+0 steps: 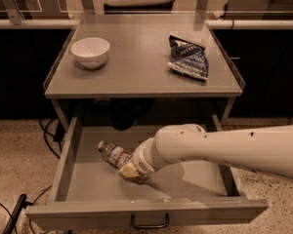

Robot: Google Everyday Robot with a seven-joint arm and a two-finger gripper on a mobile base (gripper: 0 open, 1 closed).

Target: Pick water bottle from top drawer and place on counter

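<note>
In the top drawer [68, 161], tool [132, 172] at water bottle [113, 153], grip unclear, bowl [90, 51] and snack bag [188, 57] on counter [136, 57]

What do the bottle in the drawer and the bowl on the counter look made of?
The water bottle looks like clear thin plastic: ribbed, see-through, white cap. The bowl seems glazed ceramic or hard plastic: white, smooth, faint sheen. The gripper sits at the bottle's base inside the top drawer.

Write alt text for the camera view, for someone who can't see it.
The robot's white arm reaches into the open top drawer, its end effector at the water bottle lying there. Above, the counter holds a white bowl and a dark blue snack bag.
</note>
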